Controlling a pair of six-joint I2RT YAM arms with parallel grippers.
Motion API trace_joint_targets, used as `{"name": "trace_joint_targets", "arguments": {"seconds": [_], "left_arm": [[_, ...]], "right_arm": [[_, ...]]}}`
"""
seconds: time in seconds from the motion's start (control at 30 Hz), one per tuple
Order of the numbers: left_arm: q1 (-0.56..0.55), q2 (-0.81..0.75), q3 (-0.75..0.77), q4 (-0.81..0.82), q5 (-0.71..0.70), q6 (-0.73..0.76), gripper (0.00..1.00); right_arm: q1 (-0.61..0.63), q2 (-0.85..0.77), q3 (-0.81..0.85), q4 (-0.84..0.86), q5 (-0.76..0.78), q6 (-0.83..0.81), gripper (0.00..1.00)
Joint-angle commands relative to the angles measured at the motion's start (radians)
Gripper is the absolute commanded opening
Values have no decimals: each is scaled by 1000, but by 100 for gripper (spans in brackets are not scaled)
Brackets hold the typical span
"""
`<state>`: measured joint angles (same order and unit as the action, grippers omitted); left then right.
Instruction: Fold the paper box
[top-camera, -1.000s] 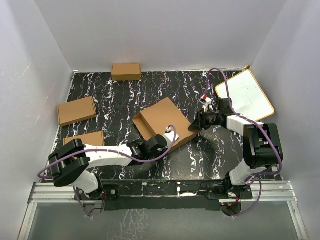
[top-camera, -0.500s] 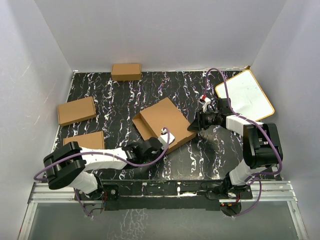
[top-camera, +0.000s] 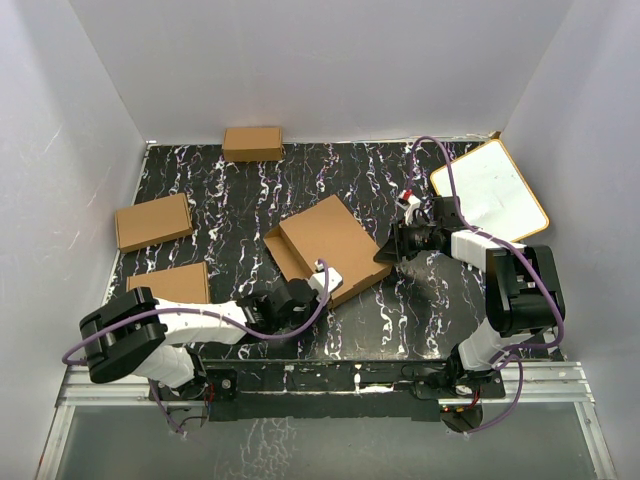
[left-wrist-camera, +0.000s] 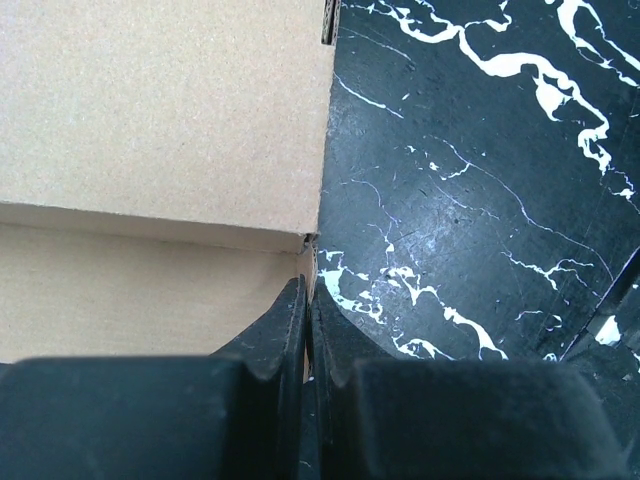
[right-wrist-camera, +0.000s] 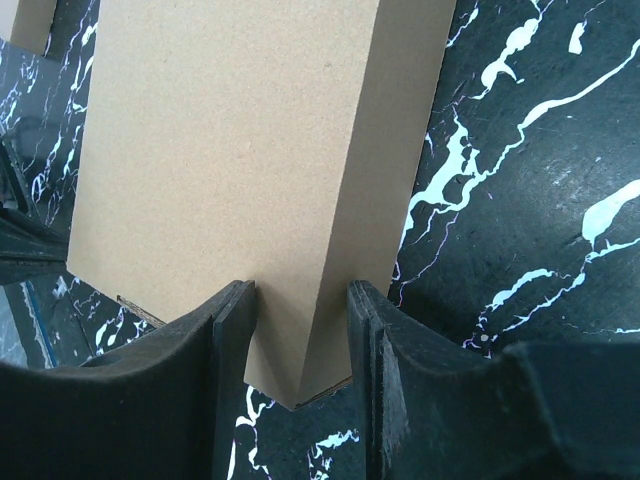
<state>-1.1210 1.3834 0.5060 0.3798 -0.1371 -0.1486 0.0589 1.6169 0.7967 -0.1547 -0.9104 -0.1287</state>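
Note:
The paper box (top-camera: 330, 240) is brown cardboard lying partly folded mid-table, with a flap standing along its left side. My left gripper (top-camera: 320, 284) is at its near corner. In the left wrist view the jaws (left-wrist-camera: 308, 295) are pressed together on a thin cardboard edge of the box (left-wrist-camera: 160, 110). My right gripper (top-camera: 390, 252) is at the box's right corner. In the right wrist view its fingers (right-wrist-camera: 298, 292) sit either side of the folded corner (right-wrist-camera: 240, 150) and touch both faces.
Three smaller ready-made brown boxes lie at the back (top-camera: 252, 143), at the left (top-camera: 153, 221) and near left (top-camera: 170, 283). A white board with a tan rim (top-camera: 490, 190) lies at the back right. White walls enclose the black marbled table (top-camera: 430, 300).
My left arm has drawn back towards the near left, its gripper staying at the box's near corner. The box's left flap shifted slightly. The right gripper has barely moved.

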Motion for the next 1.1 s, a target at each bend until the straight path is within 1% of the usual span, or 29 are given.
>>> {"name": "trace_joint_targets", "arguments": {"seconds": [0.0, 0.7, 1.07], "left_arm": [[3, -32, -9, 22, 26, 7, 0], [-10, 47, 94, -106, -131, -91, 0], [-15, 13, 35, -71, -83, -96, 0]], "right_arm": [[14, 35, 2, -26, 91, -33, 45], [12, 36, 4, -29, 73, -40, 45], [13, 37, 4, -29, 75, -38, 45]]}}
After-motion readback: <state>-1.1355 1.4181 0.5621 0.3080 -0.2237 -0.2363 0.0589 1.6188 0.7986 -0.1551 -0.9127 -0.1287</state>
